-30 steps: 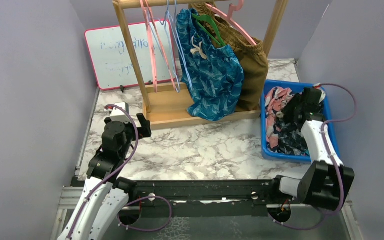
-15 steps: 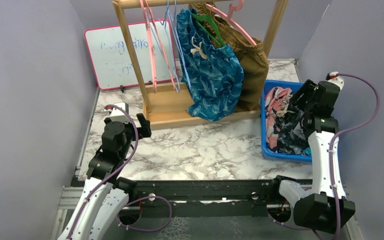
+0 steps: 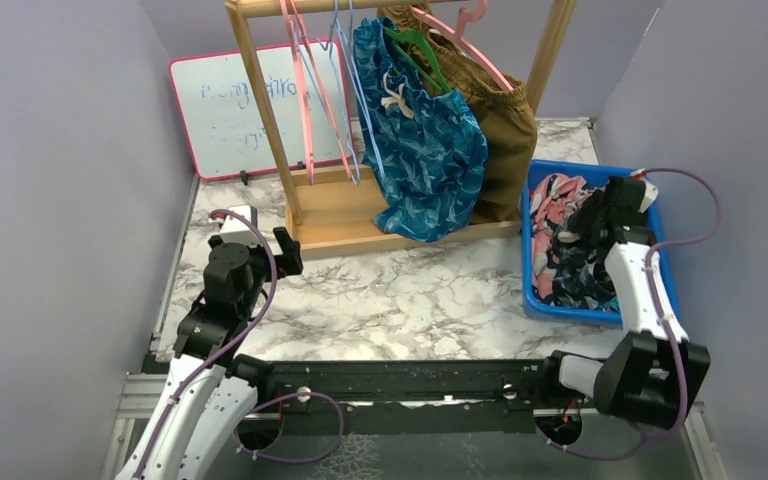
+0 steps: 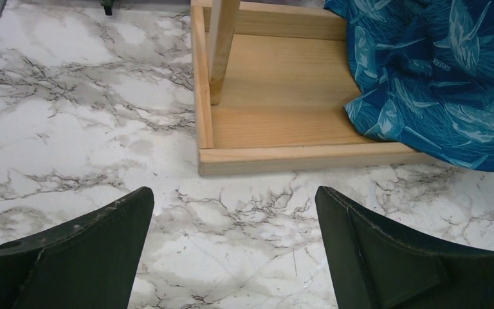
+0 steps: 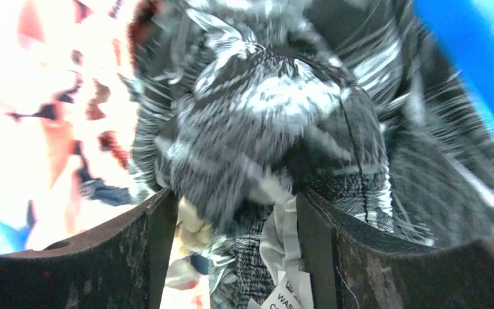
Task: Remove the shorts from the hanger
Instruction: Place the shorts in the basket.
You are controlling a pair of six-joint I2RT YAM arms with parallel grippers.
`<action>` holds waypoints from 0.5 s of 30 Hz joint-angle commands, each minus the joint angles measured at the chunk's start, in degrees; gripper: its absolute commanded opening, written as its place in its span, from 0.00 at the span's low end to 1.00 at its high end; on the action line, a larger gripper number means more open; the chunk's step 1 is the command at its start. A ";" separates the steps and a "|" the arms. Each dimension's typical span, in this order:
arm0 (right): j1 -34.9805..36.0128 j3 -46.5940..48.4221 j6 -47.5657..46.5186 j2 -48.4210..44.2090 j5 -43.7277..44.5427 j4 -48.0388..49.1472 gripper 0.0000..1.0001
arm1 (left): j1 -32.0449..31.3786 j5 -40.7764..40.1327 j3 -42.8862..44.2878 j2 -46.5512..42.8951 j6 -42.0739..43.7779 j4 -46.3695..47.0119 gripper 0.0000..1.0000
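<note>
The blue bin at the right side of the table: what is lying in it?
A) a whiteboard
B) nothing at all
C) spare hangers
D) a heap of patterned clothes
D: the blue bin holds a crumpled heap of patterned clothes, with pink-and-white prints towards the back and black-and-white prints nearer the front.

The worktop [image 3: 410, 290] looks like smooth, glossy marble, the rack [image 4: 276, 96] pale matt wood, the teal-blue shorts [image 3: 430, 150] soft cloth, the bin [image 3: 572, 313] glossy plastic, the left pincer [image 4: 231, 219] scuffed matt black.
</note>
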 commanded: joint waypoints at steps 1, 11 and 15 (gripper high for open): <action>-0.02 5.56 -4.56 -10.43 -0.15 -2.74 0.70 | 0.28 0.65 -0.42 0.49 0.47 1.57 0.99; -0.02 9.15 -4.07 -15.17 -2.33 -5.55 0.72 | 0.27 0.77 -0.41 0.52 0.47 1.48 0.99; -0.02 5.12 -3.92 -12.97 4.68 -3.53 0.72 | 0.31 1.03 -0.41 0.55 0.52 1.49 0.99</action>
